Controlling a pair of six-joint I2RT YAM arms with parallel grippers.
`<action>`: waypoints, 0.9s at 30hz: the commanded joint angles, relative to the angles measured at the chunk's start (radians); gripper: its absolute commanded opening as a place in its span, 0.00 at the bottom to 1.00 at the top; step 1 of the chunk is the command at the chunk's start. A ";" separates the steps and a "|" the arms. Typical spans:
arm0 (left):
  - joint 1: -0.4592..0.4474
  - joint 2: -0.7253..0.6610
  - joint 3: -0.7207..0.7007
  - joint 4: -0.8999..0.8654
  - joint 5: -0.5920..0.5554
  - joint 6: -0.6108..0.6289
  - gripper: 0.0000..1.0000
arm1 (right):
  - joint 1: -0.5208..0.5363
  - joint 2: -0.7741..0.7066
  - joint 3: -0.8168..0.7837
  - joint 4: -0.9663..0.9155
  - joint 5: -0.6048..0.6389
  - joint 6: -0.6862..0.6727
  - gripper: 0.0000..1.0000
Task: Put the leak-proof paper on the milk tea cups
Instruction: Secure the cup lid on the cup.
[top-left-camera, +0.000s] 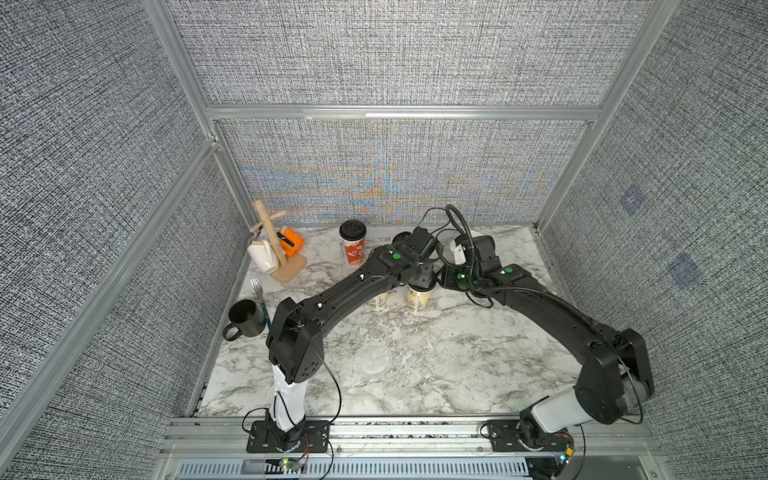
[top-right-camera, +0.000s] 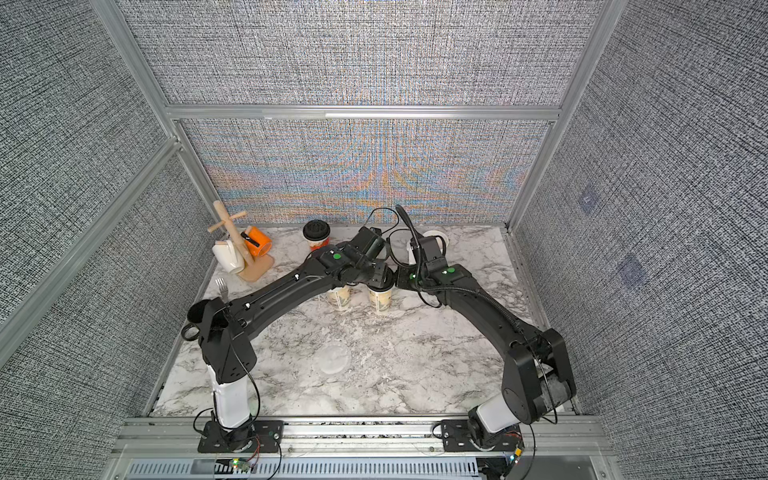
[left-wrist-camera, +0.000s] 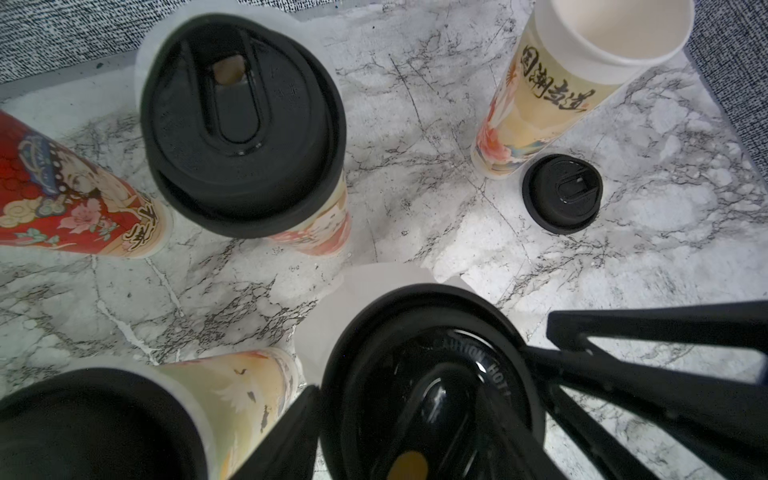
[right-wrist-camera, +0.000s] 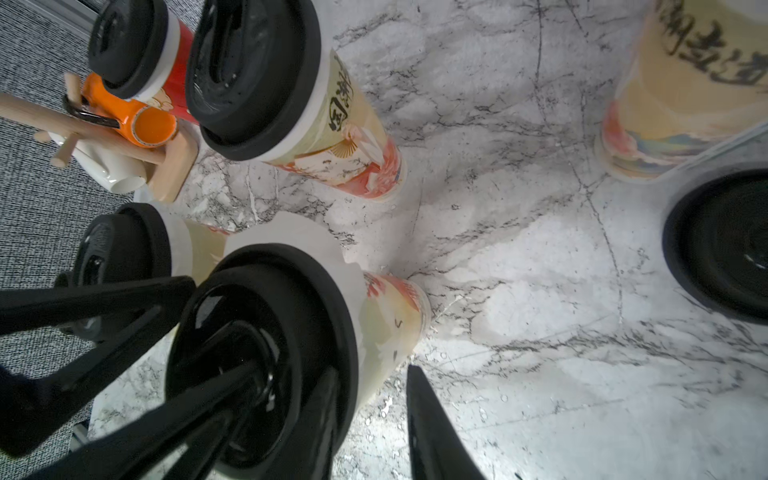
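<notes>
Several milk tea cups stand at the back middle. Both grippers meet at one black-lidded beige cup (left-wrist-camera: 432, 374), where leak-proof paper (left-wrist-camera: 365, 299) pokes out from under the lid. My left gripper (left-wrist-camera: 395, 415) is open, one finger beside the lid's rim and the other lying across its top. My right gripper (right-wrist-camera: 371, 374) is closing and straddles the same lid's edge. A lidded beige cup (left-wrist-camera: 245, 124), another lidded cup (left-wrist-camera: 104, 424) and a red cup (top-left-camera: 352, 243) stand close by. One beige cup (left-wrist-camera: 582, 62) is uncovered. A loose paper disc (top-left-camera: 372, 358) lies at the table's front middle.
A loose black lid (left-wrist-camera: 562, 193) lies beside the uncovered cup. A wooden mug tree (top-left-camera: 276, 253) with an orange and a white mug stands at the back left. A black mug (top-left-camera: 245, 318) and a fork (top-left-camera: 257, 286) lie along the left edge. Fabric walls close three sides.
</notes>
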 joint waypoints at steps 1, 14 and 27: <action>0.001 -0.002 -0.036 -0.166 0.001 0.009 0.60 | 0.007 0.013 -0.069 -0.036 -0.014 0.008 0.30; 0.001 -0.021 -0.108 -0.130 0.012 -0.002 0.60 | 0.015 0.004 -0.221 0.013 -0.013 0.024 0.29; 0.001 -0.022 -0.060 -0.136 0.023 0.032 0.54 | 0.019 0.003 -0.163 -0.018 -0.005 0.011 0.28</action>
